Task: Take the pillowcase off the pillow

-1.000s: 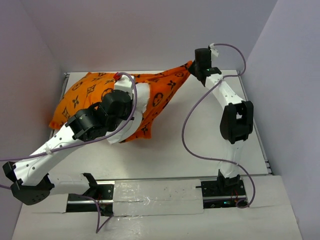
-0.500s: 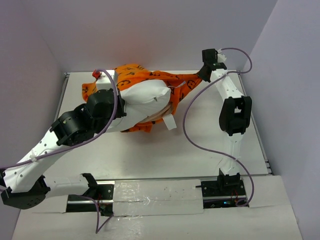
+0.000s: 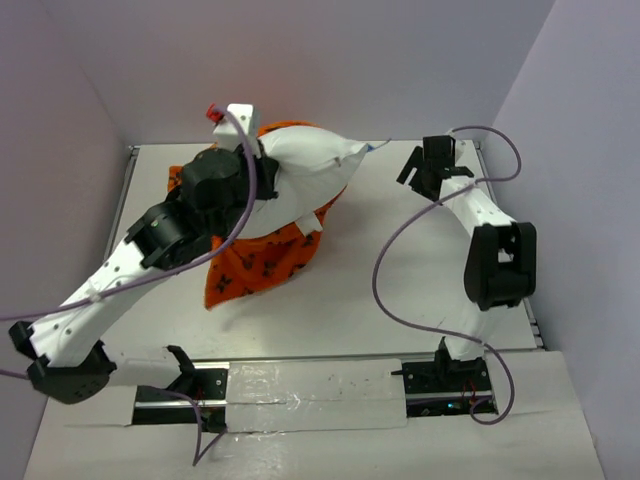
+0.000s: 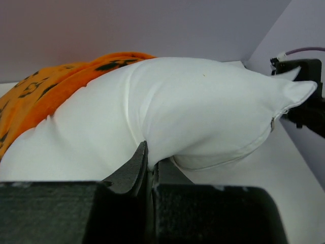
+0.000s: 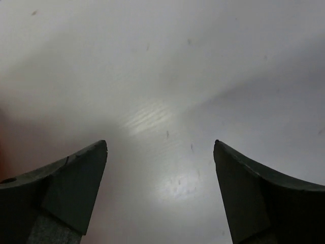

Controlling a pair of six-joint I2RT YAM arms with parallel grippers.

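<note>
We judge the job well past halfway but not finished. Our left gripper [image 4: 150,160] is pinched tight on a fold of the pillow [image 3: 305,170] and holds it up off the table [image 3: 400,290] in the upper middle of the top view. In the left wrist view the two fingers meet with white fabric caught between them.

Most of the pillow shows bare, and its right end and pointed corner carry no cover. The pillowcase [image 3: 262,262] hangs from the pillow's left part as a loose orange flap toward the centre left of the top view. In the left wrist view it lies across the upper left of the white cushion. We cannot tell how much of that left end sits inside it, since our own arm hides the spot.

Our right gripper [image 5: 160,147] has its fingers wide apart with nothing between them, only bare table beneath. In the top view it is near the pillow's corner, to its right. What is left, as we read it, is to draw the cover off that last end so the two lie apart.
</note>
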